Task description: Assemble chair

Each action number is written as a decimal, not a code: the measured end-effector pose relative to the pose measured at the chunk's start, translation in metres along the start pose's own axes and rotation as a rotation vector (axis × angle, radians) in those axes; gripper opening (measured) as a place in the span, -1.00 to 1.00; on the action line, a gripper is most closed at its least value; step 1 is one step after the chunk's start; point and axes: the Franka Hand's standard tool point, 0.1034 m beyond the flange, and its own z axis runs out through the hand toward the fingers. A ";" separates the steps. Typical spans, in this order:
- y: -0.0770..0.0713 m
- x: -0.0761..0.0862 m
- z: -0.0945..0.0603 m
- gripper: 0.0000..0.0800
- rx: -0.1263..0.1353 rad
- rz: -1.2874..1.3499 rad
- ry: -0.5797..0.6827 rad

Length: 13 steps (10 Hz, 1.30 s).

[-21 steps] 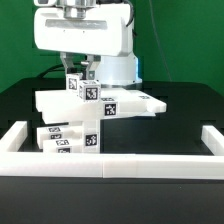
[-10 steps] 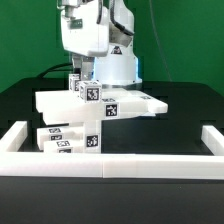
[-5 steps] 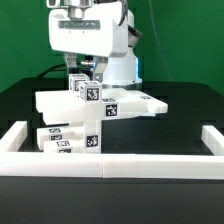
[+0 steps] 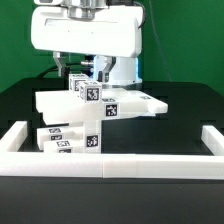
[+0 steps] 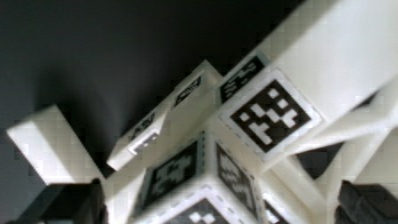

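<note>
The partly built white chair point(image 4: 98, 104) stands in the middle of the black table. Its flat seat panel point(image 4: 140, 103) lies level on an upright tagged leg point(image 4: 93, 128). Small tagged blocks point(image 4: 78, 85) rise at the seat's back on the exterior view's left. More tagged bars point(image 4: 58, 138) lie under the seat. My gripper point(image 4: 82, 70) hangs just above those blocks with its broad side to the camera. In the wrist view the tagged chair pieces point(image 5: 267, 110) fill the space between my dark fingers point(image 5: 68, 200), which stand wide apart. The gripper point(image 5: 217, 205) is open and holds nothing.
A long low white border rail point(image 4: 110, 164) runs along the table's front, with raised ends on the exterior view's left point(image 4: 18, 138) and right point(image 4: 212, 138). A green backdrop is behind the arm.
The gripper has turned slightly about its vertical axis, staying above the same blocks. The small tagged blocks have shifted slightly.
</note>
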 end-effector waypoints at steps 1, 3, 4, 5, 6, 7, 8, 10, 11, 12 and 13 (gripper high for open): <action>0.001 0.001 -0.001 0.62 0.002 -0.117 0.002; 0.002 0.001 -0.002 0.62 0.001 -0.238 0.003; 0.003 0.002 -0.003 0.62 -0.002 -0.310 0.003; 0.004 0.002 -0.003 0.62 -0.002 -0.368 0.004; 0.005 0.002 -0.003 0.62 -0.003 -0.415 0.003; 0.006 0.002 -0.003 0.62 -0.007 -0.487 0.002; 0.006 0.002 -0.003 0.62 -0.011 -0.547 0.000; 0.007 0.003 -0.003 0.56 -0.011 -0.579 0.000; 0.008 0.003 -0.003 0.56 -0.011 -0.578 0.000; 0.008 0.003 -0.003 0.12 -0.011 -0.577 0.000; 0.008 0.003 -0.003 -0.30 -0.011 -0.577 0.000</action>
